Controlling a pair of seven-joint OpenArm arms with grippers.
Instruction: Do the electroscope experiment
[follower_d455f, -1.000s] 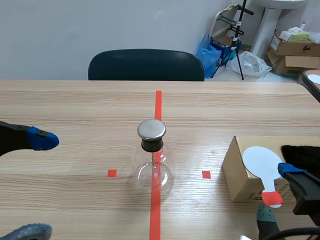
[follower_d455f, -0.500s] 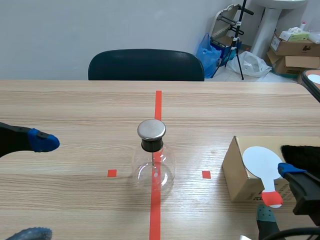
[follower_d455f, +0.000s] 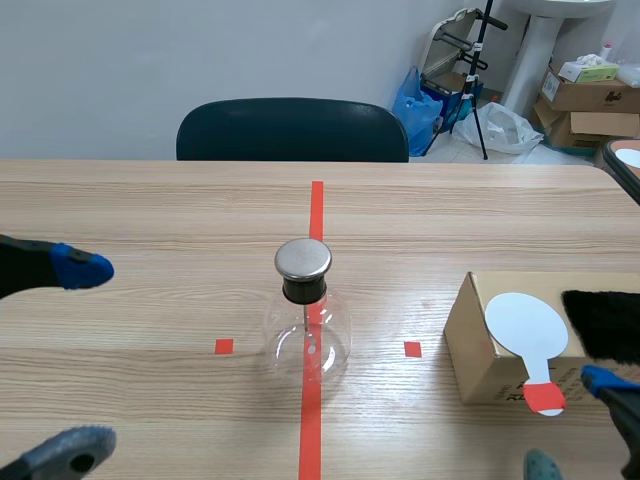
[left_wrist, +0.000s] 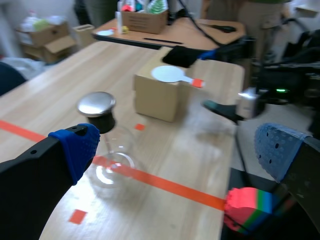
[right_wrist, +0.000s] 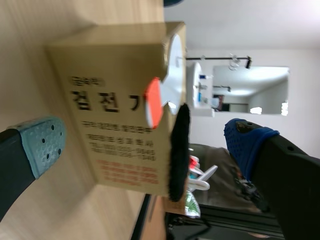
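The electroscope, a clear glass flask (follower_d455f: 305, 335) with a round metal cap (follower_d455f: 303, 258), stands on the red tape line at the table's middle. To its right is a cardboard box (follower_d455f: 487, 352) with a white paddle with a red handle (follower_d455f: 527, 325) and a black fur cloth (follower_d455f: 605, 322) on top. My left gripper (follower_d455f: 78, 358) hangs open, left of the flask (left_wrist: 107, 160) and apart from it. My right gripper (follower_d455f: 570, 420) is open, low at the box's near side. In the right wrist view the box (right_wrist: 117, 90), paddle handle (right_wrist: 152, 102) and cloth (right_wrist: 178, 155) lie just ahead of the fingers.
A dark chair (follower_d455f: 292, 128) stands at the table's far edge. Cardboard boxes (follower_d455f: 590, 95) and bags crowd the floor at back right. The table's near edge runs close under both grippers. A red, green and blue object (left_wrist: 247, 206) sits below that edge.
My right gripper has drawn back and down, away from the paddle's handle. The left gripper's fingers have shifted slightly, the lower one rising into view. Flask, box and paddle have not moved.
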